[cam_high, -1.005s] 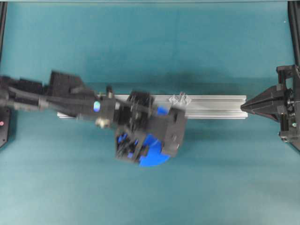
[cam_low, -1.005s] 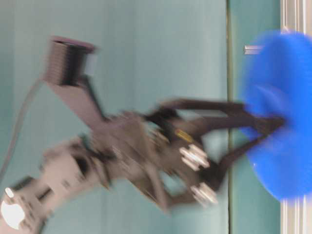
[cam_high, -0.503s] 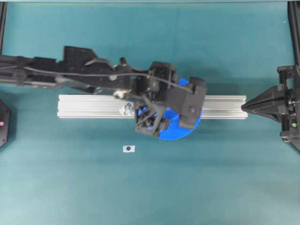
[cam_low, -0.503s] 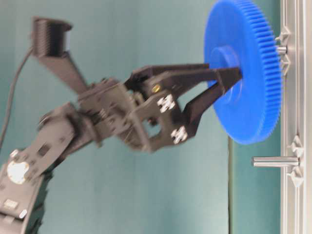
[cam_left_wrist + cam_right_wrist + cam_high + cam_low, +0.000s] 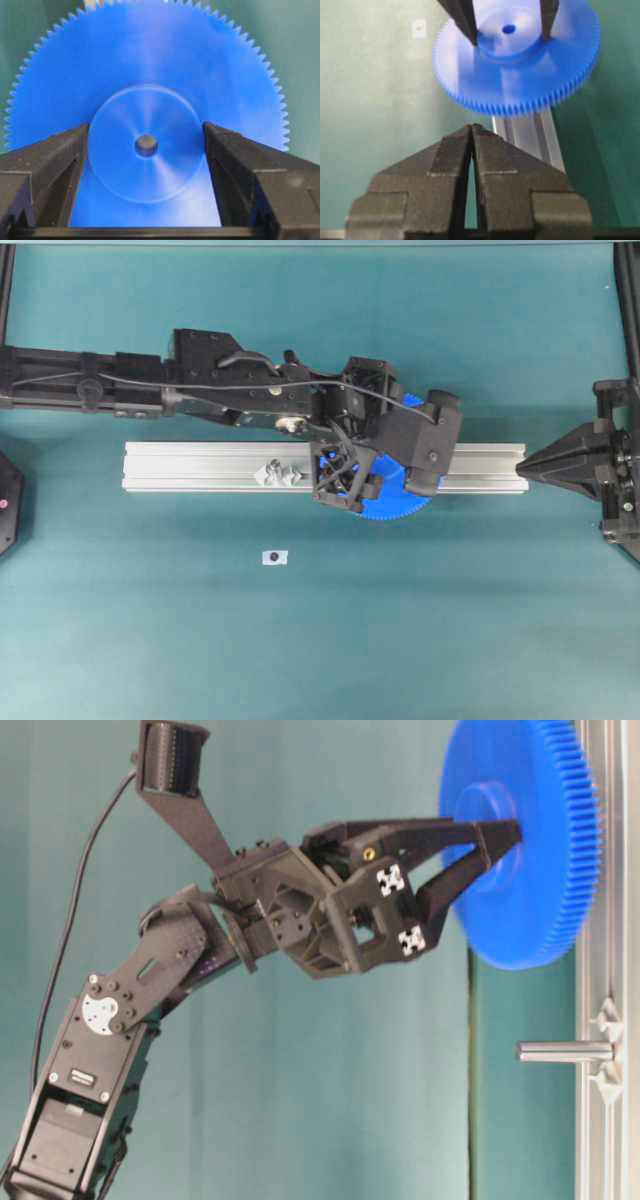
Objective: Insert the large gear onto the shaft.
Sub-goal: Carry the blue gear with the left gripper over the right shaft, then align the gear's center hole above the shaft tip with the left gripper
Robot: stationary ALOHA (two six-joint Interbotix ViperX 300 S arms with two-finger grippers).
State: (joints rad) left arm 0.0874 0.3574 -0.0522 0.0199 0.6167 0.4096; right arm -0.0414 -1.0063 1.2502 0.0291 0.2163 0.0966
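While the left gripper (image 5: pixel 490 845) was clamped on the large gear (image 5: pixel 530 840) hub over the rail (image 5: pixel 200 467), seating on the shaft remained; right gripper (image 5: pixel 471 131) jaws sat together.

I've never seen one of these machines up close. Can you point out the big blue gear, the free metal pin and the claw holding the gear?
large gear (image 5: pixel 150 60), left wrist view, flat face above the hub.
free shaft (image 5: pixel 562 1051), table-level view, mid-length of the pin.
left gripper (image 5: pixel 146 145), left wrist view, midway between the fingertips.
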